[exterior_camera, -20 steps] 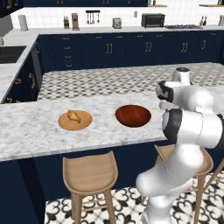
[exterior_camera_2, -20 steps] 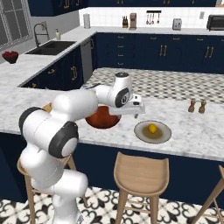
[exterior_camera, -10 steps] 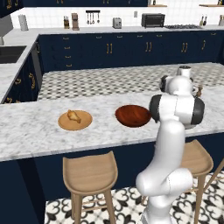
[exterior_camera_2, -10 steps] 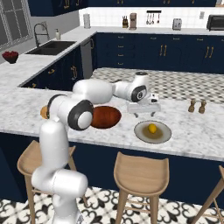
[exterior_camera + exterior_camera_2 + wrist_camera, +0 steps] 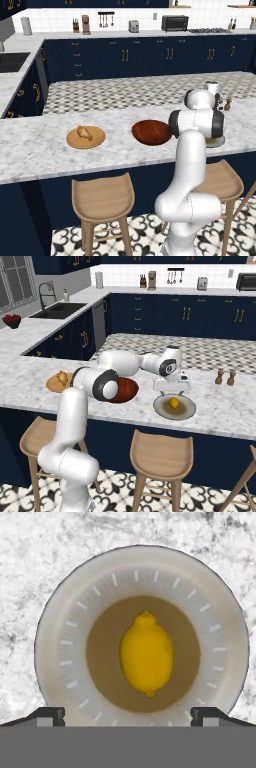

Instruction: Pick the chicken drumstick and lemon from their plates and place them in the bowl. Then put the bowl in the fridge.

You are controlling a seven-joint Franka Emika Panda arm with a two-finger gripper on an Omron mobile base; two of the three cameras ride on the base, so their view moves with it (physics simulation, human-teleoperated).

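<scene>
Lemon [image 5: 146,654], bright yellow oval, centred on grey-beige plate [image 5: 70,662], fingers [image 5: 49,714] spread wide, empty.

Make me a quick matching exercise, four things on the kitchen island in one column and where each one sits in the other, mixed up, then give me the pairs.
1. lemon
2. chicken drumstick
3. bowl
4. gripper

A. on the tan wooden plate
B. between the two plates, nothing in it
C. above the lemon, jaws open
D. on the grey-beige plate

Pairs: 1-D, 2-A, 3-B, 4-C
</scene>
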